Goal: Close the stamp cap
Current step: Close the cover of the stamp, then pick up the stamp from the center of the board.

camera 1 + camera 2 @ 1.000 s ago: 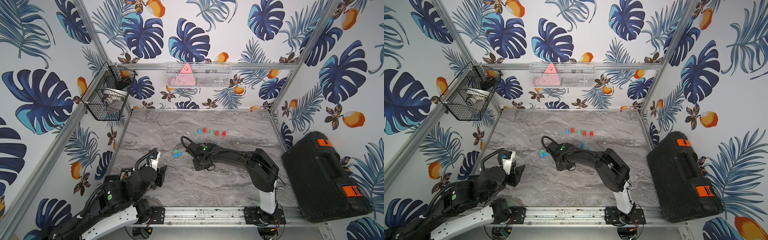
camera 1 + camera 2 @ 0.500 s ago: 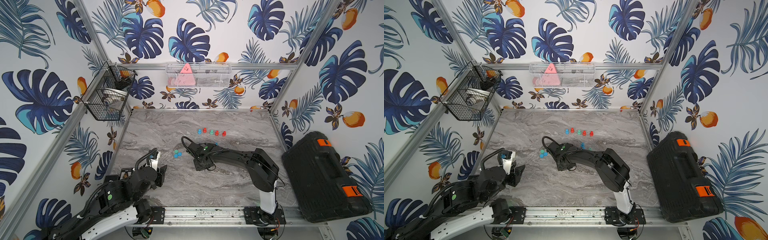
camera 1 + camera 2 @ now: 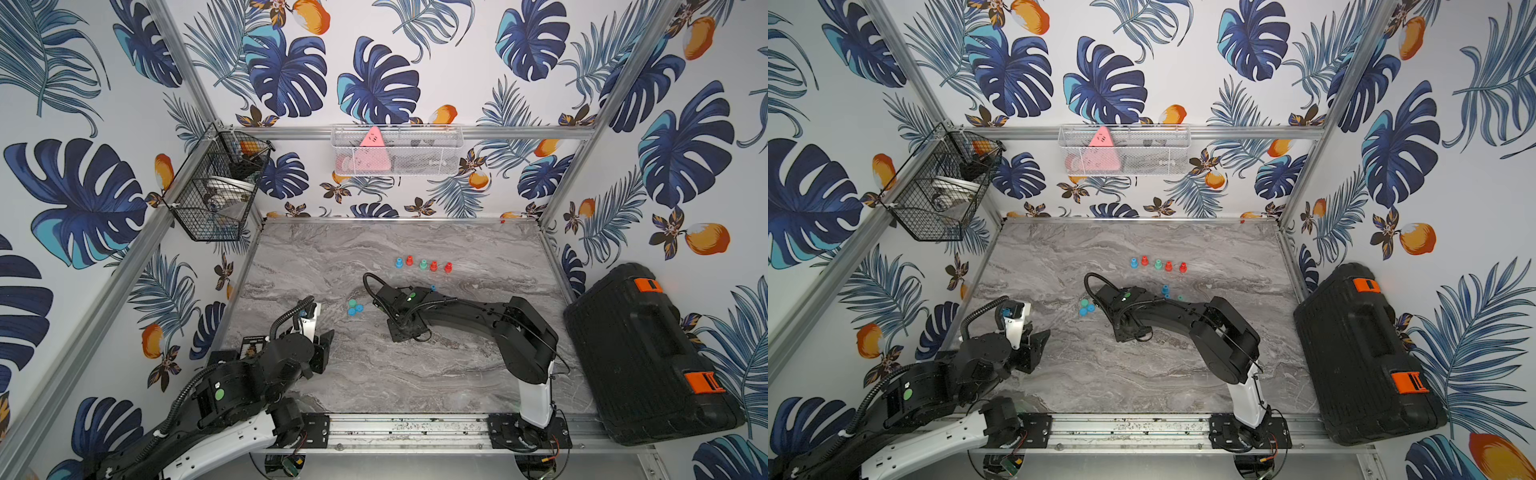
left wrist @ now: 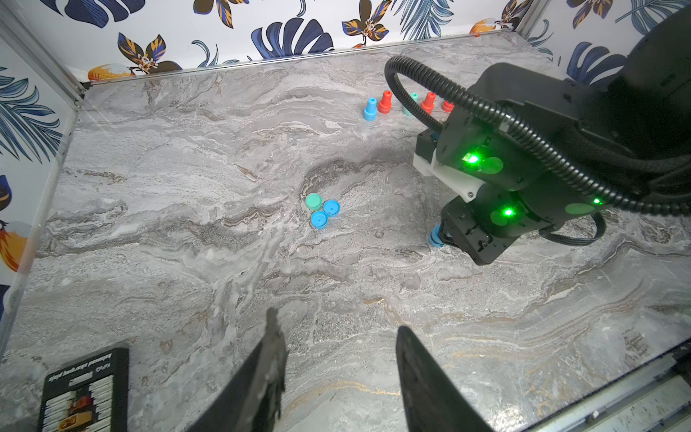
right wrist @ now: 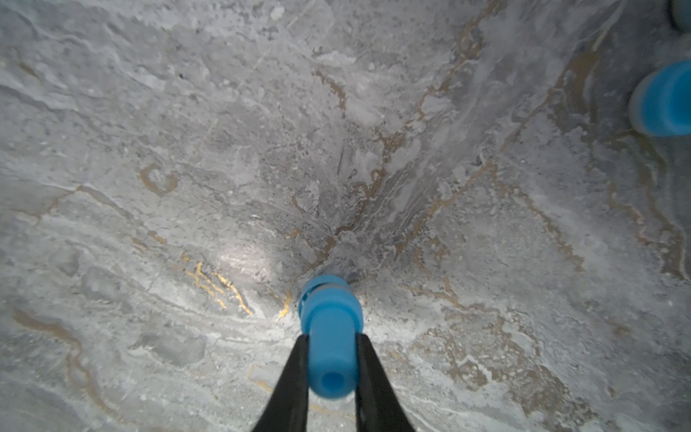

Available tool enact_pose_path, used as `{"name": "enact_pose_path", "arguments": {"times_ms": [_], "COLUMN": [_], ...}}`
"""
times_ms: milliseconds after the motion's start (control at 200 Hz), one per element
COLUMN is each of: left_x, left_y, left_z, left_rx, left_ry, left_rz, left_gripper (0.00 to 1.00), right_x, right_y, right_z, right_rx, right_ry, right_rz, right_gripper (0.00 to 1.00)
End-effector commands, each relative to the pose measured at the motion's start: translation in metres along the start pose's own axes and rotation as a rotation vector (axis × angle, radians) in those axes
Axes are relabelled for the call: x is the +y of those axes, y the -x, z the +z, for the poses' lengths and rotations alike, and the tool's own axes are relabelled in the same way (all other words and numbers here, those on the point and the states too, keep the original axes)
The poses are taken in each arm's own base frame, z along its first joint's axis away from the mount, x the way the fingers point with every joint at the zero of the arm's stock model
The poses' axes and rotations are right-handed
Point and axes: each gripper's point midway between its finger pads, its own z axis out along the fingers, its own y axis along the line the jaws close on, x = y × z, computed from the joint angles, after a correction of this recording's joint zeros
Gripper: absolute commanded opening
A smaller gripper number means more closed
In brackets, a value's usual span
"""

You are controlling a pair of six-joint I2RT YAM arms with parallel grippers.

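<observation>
On marble tabletop (image 3: 374, 374), right claw (image 5: 331, 338) clamps blue stamp (image 5: 331, 310); left claw (image 4: 336, 321) parted, empty.

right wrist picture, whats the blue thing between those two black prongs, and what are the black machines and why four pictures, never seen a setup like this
The black machines are two robot arms at a grey marble-look table. Each ends in a pincer: two prongs that squeeze together. Two pictures look down on the whole scene from above, side by side. The other two come from a camera on each arm's wrist, looking along its prongs.

In the right wrist picture, the right pincer is shut on a small blue stamp, its far end down at the table. The left pincer is open and holds nothing.

Also on the table: a row of five little stamps, blue, red, green, red, red, and three loose round caps, one green and two blue, lying together.
</observation>
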Motion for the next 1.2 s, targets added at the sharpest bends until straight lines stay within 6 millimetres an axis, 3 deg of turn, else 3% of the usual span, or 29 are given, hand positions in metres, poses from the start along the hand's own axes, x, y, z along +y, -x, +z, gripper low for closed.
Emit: {"name": "enact_pose_path", "arguments": {"times_ms": [0,535,891,906,1196], "left_x": [0.002,0.002,0.002,0.002,0.002], "left_y": [0.002,0.002,0.002,0.001,0.001], "left_z": [0.000,0.000,0.000,0.000,0.000], "left_rx": [-0.010,-0.011,-0.010,-0.009,-0.008], "left_ry": [0.014,0.011,0.011,0.011,0.011], "left_rz": [-0.004,-0.006,-0.003,-0.003,-0.002], "left_gripper": [0.52,0.52,0.52,0.52,0.52], "right_x": [0.003,0.006,0.006,0.006,0.000], "right_y": [-0.003,-0.012,-0.019,-0.022,0.005], "right_z": [-0.004,0.004,0.019,0.027,0.029], "right_rx": [0.004,0.031,0.067,0.083,0.074], "right_ry": [0.017,0.007,0.005,-0.007,-0.013], "right_rz": [0.010,0.000,-0.008,-0.014,-0.014], "right_gripper": [0.21,0.21,0.22,0.22,0.22]}}
